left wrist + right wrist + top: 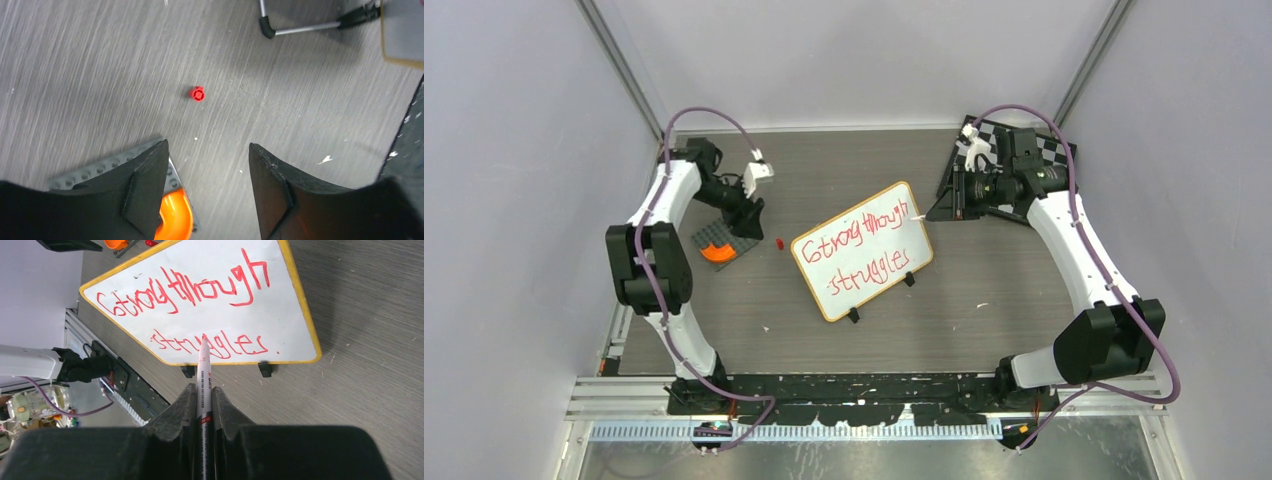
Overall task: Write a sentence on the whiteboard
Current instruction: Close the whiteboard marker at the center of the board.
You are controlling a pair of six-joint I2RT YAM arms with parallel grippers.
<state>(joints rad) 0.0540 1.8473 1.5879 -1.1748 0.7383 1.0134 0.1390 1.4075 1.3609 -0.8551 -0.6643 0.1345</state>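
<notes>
The whiteboard [861, 250] stands tilted at mid-table on small black feet, orange-tan rim around it. The sentence [864, 252] is in red, two lines reading "Strong through struggles"; it also shows in the right wrist view [200, 300]. My right gripper [951, 200] is by the board's right corner, shut on a white marker [204, 375]. The marker's red tip points at the lower line and is off the board. My left gripper [749, 218] hangs open and empty left of the board [207, 145]. A small red cap [197, 93] lies on the table ahead of it.
A grey studded plate [724, 240] with an orange curved piece [172, 220] lies under the left gripper. A black-and-white checkered board [1049, 150] leans at the back right under the right arm. The board's corner [402, 35] and wire foot [300, 27] are ahead of the left gripper.
</notes>
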